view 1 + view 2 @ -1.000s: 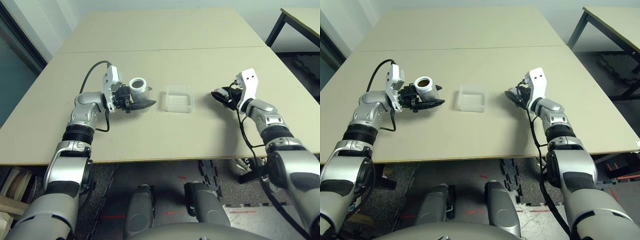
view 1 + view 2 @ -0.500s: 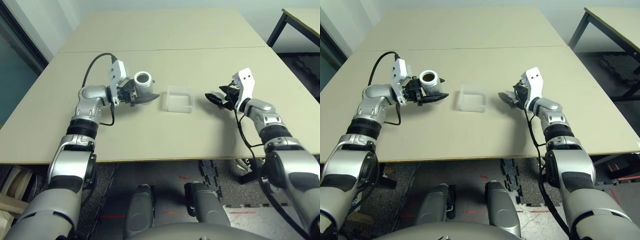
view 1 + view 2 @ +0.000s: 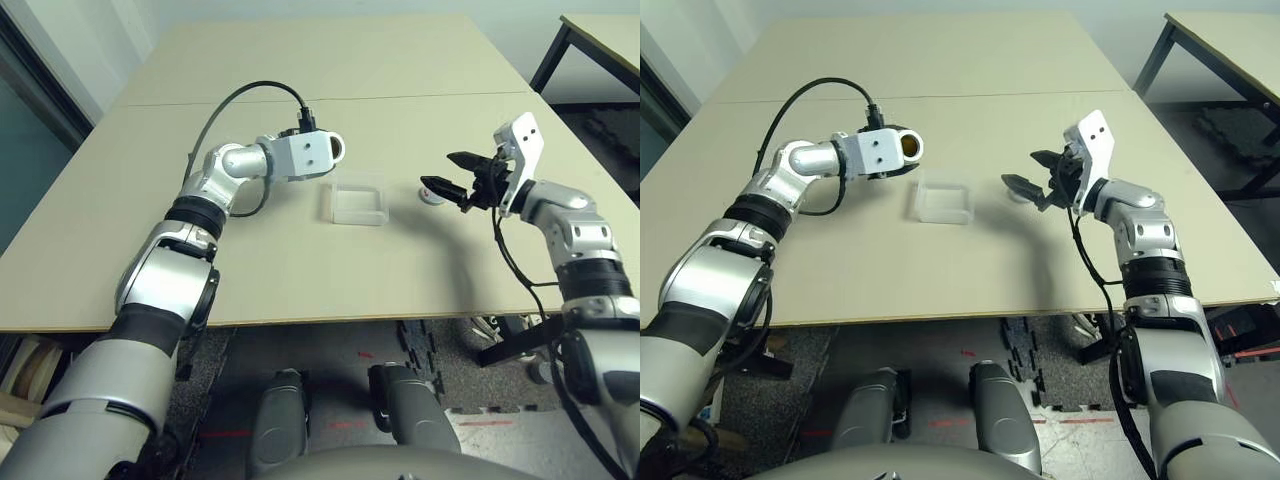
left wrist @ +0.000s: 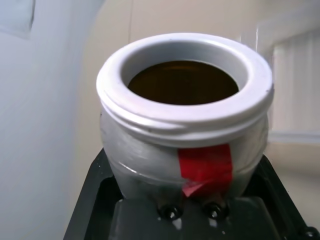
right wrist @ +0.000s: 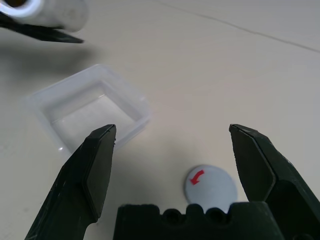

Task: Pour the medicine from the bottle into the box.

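My left gripper (image 3: 322,158) is shut on the silver-grey bottle (image 4: 182,125), which carries a red label strip. I hold it lifted and tipped on its side, its uncapped mouth (image 3: 908,148) facing the clear square box (image 3: 355,200) from just beyond the box's left rim. The mouth looks dark brown inside; the medicine itself I cannot make out. The box (image 5: 92,107) looks empty. My right gripper (image 3: 437,170) is open in the air right of the box, above the grey round cap (image 5: 210,184), which lies flat on the table.
The tan table (image 3: 330,70) stretches far behind the box, with a seam across it. Its front edge (image 3: 330,320) runs close below my forearms. Another table's corner (image 3: 600,40) stands at the far right.
My left arm has swung the bottle right toward the box and tipped it over. My right gripper has opened, left the cap on the table and lifted away.
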You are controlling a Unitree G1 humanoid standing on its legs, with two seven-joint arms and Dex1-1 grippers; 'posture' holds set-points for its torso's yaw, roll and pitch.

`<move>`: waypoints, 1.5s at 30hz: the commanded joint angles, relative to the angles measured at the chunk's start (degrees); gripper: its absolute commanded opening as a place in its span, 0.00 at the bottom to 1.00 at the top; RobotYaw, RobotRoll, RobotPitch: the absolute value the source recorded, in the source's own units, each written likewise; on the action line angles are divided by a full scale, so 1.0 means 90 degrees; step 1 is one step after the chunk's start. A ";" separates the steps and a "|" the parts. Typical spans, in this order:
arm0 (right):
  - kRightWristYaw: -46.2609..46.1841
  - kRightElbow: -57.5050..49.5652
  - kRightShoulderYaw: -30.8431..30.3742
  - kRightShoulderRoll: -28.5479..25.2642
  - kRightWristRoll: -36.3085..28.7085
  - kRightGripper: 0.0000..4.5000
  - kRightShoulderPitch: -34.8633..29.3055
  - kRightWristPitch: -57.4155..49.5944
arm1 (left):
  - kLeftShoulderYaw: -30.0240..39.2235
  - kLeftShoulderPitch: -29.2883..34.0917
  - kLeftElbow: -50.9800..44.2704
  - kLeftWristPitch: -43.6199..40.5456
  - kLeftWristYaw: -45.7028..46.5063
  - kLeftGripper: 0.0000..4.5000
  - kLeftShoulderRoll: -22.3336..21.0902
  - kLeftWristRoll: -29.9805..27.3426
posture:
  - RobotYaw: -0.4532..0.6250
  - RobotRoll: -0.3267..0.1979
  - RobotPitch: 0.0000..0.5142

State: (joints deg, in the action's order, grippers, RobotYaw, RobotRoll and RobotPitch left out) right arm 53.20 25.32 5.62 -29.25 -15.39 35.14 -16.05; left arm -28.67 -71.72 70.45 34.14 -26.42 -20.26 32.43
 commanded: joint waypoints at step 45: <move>0.0008 -0.1408 -0.0046 -0.0225 -0.0822 1.00 -0.0637 -0.0917 | 0.0676 -0.0657 0.0851 -0.0468 -0.1938 0.59 0.0677 -0.0365 | 0.24 0.62 0.15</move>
State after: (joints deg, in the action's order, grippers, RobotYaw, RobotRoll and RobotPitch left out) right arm 52.68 11.85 5.44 -30.78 -22.95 28.81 -24.52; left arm -25.53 -78.35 79.16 31.06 -40.34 -13.74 33.18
